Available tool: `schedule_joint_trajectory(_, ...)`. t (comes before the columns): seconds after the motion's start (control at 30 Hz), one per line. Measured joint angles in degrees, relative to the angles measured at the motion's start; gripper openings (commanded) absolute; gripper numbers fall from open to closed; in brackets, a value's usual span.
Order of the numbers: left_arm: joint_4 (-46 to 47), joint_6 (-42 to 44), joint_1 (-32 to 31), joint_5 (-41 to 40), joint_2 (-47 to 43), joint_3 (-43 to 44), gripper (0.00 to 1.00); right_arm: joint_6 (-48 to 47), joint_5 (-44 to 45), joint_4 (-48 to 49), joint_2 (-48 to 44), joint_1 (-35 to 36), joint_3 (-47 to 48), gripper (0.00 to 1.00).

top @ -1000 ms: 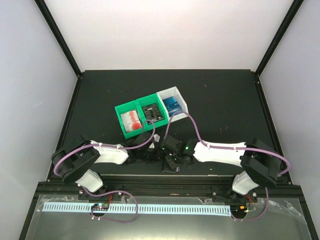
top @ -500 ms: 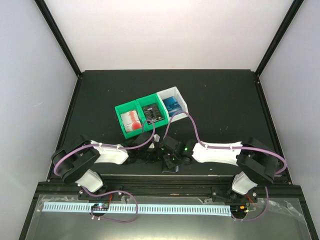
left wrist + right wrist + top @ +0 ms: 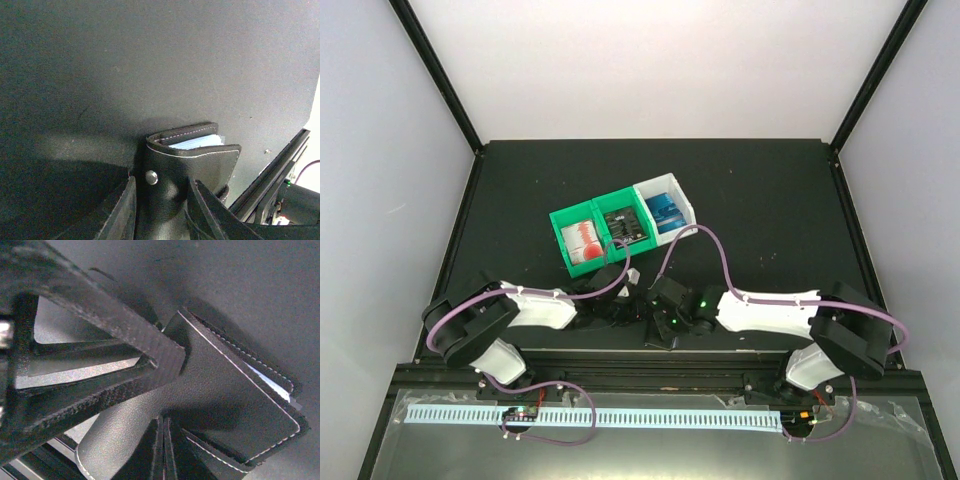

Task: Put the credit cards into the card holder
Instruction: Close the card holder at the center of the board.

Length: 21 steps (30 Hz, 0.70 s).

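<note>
The card holder (image 3: 195, 162) is a black folded wallet with a metal snap, standing on the black table near the front edge. A pale blue edge shows in its mouth. My left gripper (image 3: 162, 182) is shut on the card holder, one finger on each side of it. My right gripper (image 3: 163, 422) is shut, its joined tips against the holder's (image 3: 235, 390) black outer flap. In the top view both grippers, left (image 3: 623, 311) and right (image 3: 667, 322), meet over the holder (image 3: 658, 337). Credit cards lie in the bins: red-and-white (image 3: 583, 240), black (image 3: 623, 226), blue (image 3: 666, 208).
The joined green bin (image 3: 560, 222) and white bin (image 3: 682, 195) stand just behind the grippers, mid-table. The table's front rail (image 3: 272, 182) runs close by the holder. A dark woven bar of the left gripper (image 3: 125, 327) crosses the right wrist view.
The right arm's forearm has shifted slightly right and nearer, and its cable loop has shifted right. The left arm and the card holder have stayed put.
</note>
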Motion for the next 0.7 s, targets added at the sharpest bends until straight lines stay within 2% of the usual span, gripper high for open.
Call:
schedule_joint_trajectory(0.13, 0.0, 0.1, 0.0, 0.0, -0.2, 0.0, 0.35, 1.0, -0.7, -0.3, -1.0, 0.1, -0.5, 0.25)
schedule_joint_trajectory(0.27, -1.4, 0.6, 0.0, -0.3, -1.2, 0.0, 0.37, 1.2, -1.3, -0.7, -2.8, 0.3, -0.6, 0.36)
schedule_joint_trajectory(0.43, -3.2, 1.7, 0.0, -0.5, -2.2, 0.1, 0.42, 1.4, -1.2, -1.1, -5.1, 0.3, -0.6, 0.4)
schedule_joint_trajectory(0.7, -6.5, 3.9, -0.1, -0.5, -4.5, 0.1, 0.48, 3.5, 2.7, -3.8, -11.6, 0.3, -0.6, 0.39)
